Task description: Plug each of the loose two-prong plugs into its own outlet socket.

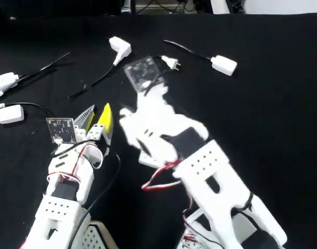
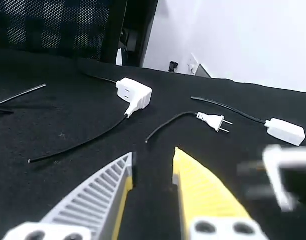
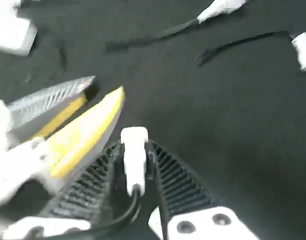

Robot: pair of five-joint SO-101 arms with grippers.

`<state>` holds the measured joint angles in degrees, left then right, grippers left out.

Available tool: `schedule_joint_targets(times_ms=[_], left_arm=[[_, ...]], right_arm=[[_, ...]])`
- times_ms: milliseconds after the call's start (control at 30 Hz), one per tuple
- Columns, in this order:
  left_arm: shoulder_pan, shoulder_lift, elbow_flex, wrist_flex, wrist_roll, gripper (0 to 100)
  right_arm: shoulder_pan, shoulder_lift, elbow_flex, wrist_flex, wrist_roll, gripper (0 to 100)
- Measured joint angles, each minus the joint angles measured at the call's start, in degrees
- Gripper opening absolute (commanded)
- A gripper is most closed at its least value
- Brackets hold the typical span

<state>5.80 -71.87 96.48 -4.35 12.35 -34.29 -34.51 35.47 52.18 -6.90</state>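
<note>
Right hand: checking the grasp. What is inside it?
A white cord end sits clamped between the black fingers of the right hand, its black cord trailing back. The fingers cover its sides, so plug or socket cannot be told.

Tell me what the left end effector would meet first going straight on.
Probably the black cord lying ahead, then the white socket block beyond; depth is unclear.

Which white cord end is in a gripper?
The white piece pinched in the right gripper; the rest, like the two-prong plug, lie loose on the table.
</note>
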Motion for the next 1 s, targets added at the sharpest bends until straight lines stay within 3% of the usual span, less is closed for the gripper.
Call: schedule_joint_targets(times_ms=[133, 367, 500, 1000], left_arm=[[0.88, 0.00, 0.00, 0.62, 0.00, 15], [4.31, 0.00, 0.00, 3.43, -1.23, 15], [4.75, 0.00, 0.00, 3.69, -5.01, 15], [2.81, 0.09, 0.00, 3.34, -5.63, 15]], right_arm=[[0.00, 0.00, 1.93, -6.59, 0.00, 1.1], [-5.19, 0.00, 2.11, -8.18, 0.00, 1.1], [-5.89, 0.00, 2.20, -5.10, 0.00, 1.1], [-6.15, -0.79, 2.46, 0.44, -0.18, 1.1]])
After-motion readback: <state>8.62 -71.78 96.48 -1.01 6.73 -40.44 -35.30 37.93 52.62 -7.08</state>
